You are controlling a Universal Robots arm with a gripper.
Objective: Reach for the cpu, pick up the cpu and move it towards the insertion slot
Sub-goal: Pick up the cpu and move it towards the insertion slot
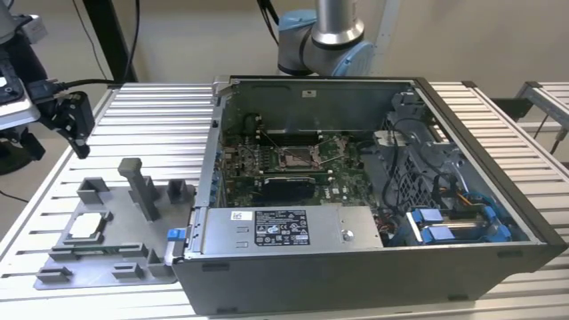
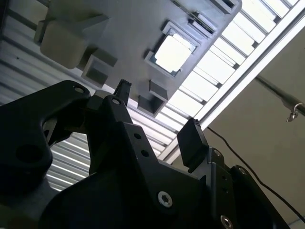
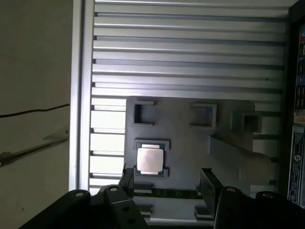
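My fingers (image 3: 209, 186) hung wide and empty above the grey fixture (image 3: 186, 143). The cpu (image 3: 149, 160) lay flat in its pocket, off-centre to my gap. Descending like that risked clipping the pocket rim and tipping it. The insertion slot (image 1: 298, 158) sat well apart.

exterior view: high, oblique, facing computer case (image 1: 356, 267) | both wrist views: close, past gripper (image 3: 167, 176), share fixture plate (image 3: 190, 143), cpu (image 3: 149, 160)

The arm (image 1: 338, 19) was a silver tube with pale blue-grey joint caps (image 1: 295, 37). Its gripper (image 2: 159, 114) was matte black and angular, studded with small hex screws (image 2: 165, 199); a black cable (image 1: 84, 83) joined it.
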